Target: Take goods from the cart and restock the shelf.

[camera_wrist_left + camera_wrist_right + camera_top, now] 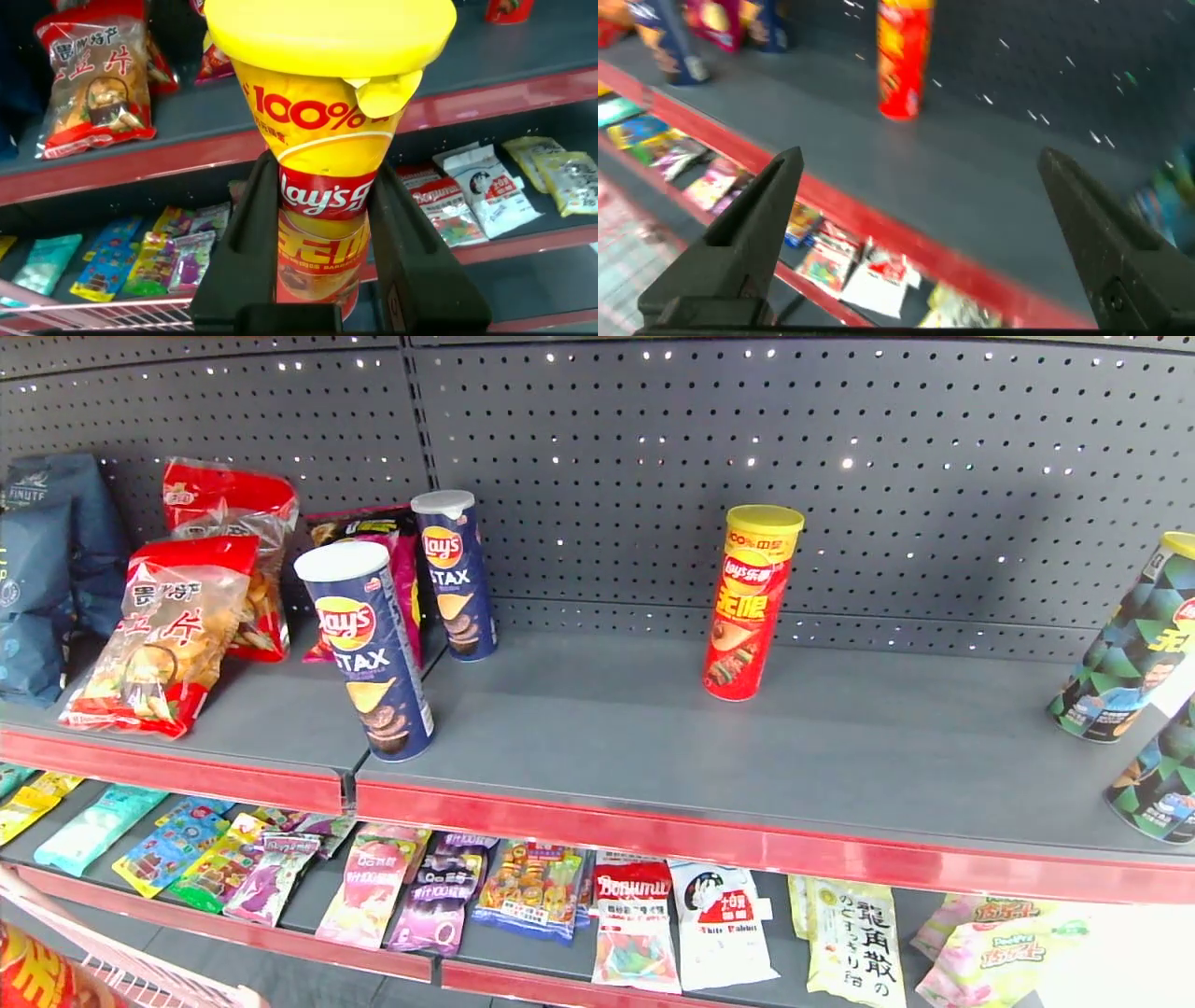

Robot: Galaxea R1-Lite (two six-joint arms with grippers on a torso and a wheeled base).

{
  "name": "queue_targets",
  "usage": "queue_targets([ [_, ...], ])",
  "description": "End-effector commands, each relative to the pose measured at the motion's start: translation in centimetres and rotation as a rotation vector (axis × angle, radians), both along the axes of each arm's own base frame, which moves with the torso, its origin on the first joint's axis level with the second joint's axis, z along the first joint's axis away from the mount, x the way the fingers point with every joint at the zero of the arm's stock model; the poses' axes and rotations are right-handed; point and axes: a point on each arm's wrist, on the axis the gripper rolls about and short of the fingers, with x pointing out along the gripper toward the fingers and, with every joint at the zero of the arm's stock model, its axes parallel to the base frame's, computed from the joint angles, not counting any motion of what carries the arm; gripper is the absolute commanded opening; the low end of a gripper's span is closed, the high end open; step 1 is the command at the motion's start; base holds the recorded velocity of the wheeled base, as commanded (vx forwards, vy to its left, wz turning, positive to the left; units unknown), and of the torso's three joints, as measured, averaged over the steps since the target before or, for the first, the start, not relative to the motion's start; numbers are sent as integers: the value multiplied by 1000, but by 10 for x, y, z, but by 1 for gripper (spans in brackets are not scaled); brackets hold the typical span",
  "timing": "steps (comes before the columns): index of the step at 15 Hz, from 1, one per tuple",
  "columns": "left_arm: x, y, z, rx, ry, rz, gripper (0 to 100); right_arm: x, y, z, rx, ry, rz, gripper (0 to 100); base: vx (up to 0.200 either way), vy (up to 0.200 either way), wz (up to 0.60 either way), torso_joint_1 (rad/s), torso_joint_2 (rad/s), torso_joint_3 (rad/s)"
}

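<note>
Two grey metal shelves with red front edges stand against a dark pegboard. The upper shelf (840, 747) carries snack bags at its left end, among them a red-and-clear crisp bag (154, 635) leaning back. Near them are two dark blue crisp tubes with white lids, one at the front edge (369, 653) and one at the back (457, 574). A red crisp tube with yellow lid (747, 607) stands alone mid-shelf. Green-and-black patterned tubes (1120, 653) are at the far right.

The lower shelf (920, 905) holds flat sweet packets (635, 924) laid in a row. A pink wire cart rim (121, 971) shows at the lower left.

The left end effector (322, 233) is clamped round a yellow-lidded yellow-and-red crisp tube (318, 121). The tube is upright and held out before the shelving, clear of it. The right end effector (920, 163) is spread wide with nothing between its fingers, facing the upper shelf.
</note>
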Motion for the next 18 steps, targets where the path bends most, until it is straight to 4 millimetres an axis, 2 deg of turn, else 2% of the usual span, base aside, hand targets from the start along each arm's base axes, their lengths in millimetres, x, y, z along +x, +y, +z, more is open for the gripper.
queue_targets([
  [1,3,0,12,-63,12,11,0,105,46,33,-63,162,170,100,0,0,0,0,0,0],
  [3,3,0,11,-63,14,11,0,136,65,24,-86,224,209,100,0,0,0,0,0,0],
  [4,3,0,11,-61,15,12,0,144,70,21,-88,231,216,100,0,0,0,0,0,0],
  [6,4,0,11,-58,17,24,0,189,89,2,-82,208,211,100,0,0,0,0,0,0],
  [8,4,0,11,-46,14,27,0,211,97,-8,-73,194,211,100,0,0,0,0,0,0],
  [11,4,0,12,-43,12,29,0,227,96,-20,-79,232,183,100,0,0,0,0,0,0],
  [12,4,0,12,-43,12,29,0,240,92,-22,-72,236,158,100,0,0,0,0,0,0],
  [18,4,0,13,-42,10,52,0,269,97,-19,-47,207,163,100,0,0,0,0,0,0],
])
